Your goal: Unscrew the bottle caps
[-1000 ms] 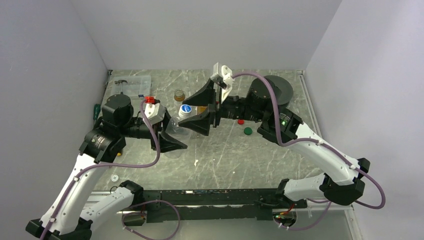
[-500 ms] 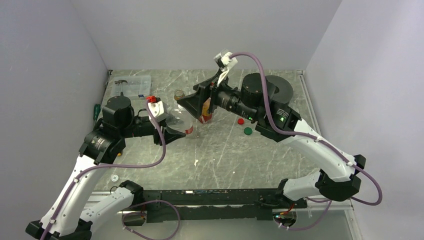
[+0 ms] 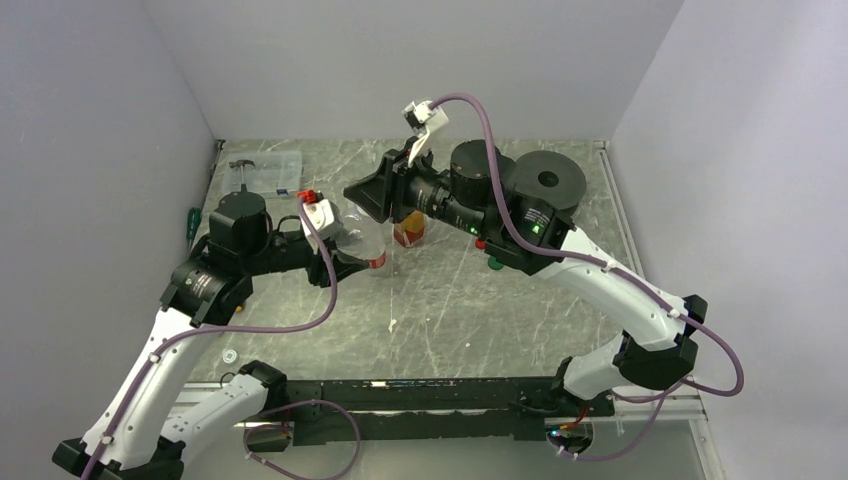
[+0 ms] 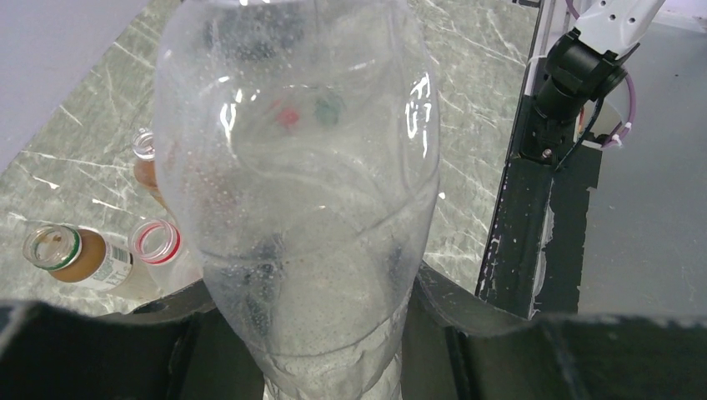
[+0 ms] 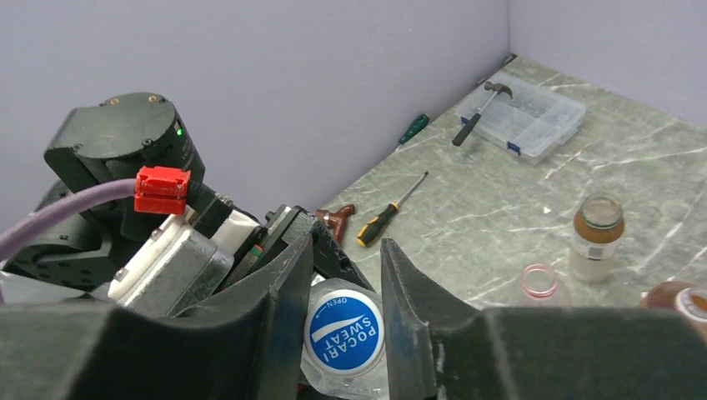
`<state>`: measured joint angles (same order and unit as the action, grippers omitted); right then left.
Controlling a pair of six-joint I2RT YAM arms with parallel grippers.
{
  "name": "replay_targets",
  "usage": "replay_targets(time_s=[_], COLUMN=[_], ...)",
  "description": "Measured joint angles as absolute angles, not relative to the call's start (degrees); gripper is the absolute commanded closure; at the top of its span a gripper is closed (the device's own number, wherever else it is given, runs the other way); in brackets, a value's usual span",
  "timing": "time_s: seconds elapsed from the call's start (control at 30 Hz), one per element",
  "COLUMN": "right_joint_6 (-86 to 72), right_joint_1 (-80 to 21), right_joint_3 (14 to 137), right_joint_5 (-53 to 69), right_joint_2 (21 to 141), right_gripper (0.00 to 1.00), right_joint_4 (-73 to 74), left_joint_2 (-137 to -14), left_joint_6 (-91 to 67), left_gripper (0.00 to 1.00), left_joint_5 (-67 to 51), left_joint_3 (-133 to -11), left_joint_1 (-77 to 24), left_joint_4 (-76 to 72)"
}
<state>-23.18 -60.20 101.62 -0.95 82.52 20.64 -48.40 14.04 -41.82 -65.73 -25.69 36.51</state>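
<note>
— Which cap are you on?

— The blue-and-white cap [image 5: 343, 331]. It sits on the neck of the clear bottle [image 4: 300, 167]. My left gripper [image 4: 321, 333] is clamped tight round that bottle's body and holds it off the table [image 3: 450, 310], neck pointed at my other arm.

— And the right gripper?

— My right gripper [image 5: 348, 254] straddles the cap with one finger on each side, the gap hardly wider than the cap. I can't tell from here whether the fingers are biting yet.

— How do you do it well?

— I'd close squarely on the cap's rim, line my wrist up with the neck, then twist with the left grip firm. Otherwise I think the thin bottle would spin or buckle. Off-centre, my fingers would likely slip.

— And the rest?

— The other bottles [image 5: 598, 236] stand on the table beyond, and their necks look open.
</note>
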Motion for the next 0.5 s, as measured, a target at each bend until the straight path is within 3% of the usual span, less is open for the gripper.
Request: replay_targets(time_s=[0.07,0.13,0.23,0.3,0.37,0.5], right_joint_6=[-23.29,-23.42,-23.35,-23.16,-22.79,-22.68], right_joint_1=[-60.51,-60.47,-60.49,-60.49,-60.53,-60.66], right_joint_3=[101.95,102.00,102.17,102.43,102.61,102.80], right_joint_5=[-1.02,-0.99,-0.99,-1.10,-1.43,-3.01], right_joint_2=[82.70,82.72,82.87,82.94,82.94,82.94], right_gripper=[0.73,0.70,0.43,0.37,0.38,0.52], right_joint_4=[21.02,21.21,21.52,22.22,23.00,24.12], left_joint_2=[-48.58,-48.58,-48.60,-48.60,-48.58,-48.58], left_joint_6=[14.11,14.11,14.09,14.09,14.09,14.04], left_gripper=[1.00,1.00,1.00,1.00,1.00,1.00], left_joint_5=[-41.65,-41.45,-41.10,-41.06,-41.06,-41.04], left_joint_3=[-65.63,-65.56,-65.49,-65.47,-65.47,-65.47], left_joint_1=[-25.69,-25.69,-25.69,-25.69,-25.69,-25.69], left_joint_4=[36.47,36.45,36.45,36.38,36.23,36.23])
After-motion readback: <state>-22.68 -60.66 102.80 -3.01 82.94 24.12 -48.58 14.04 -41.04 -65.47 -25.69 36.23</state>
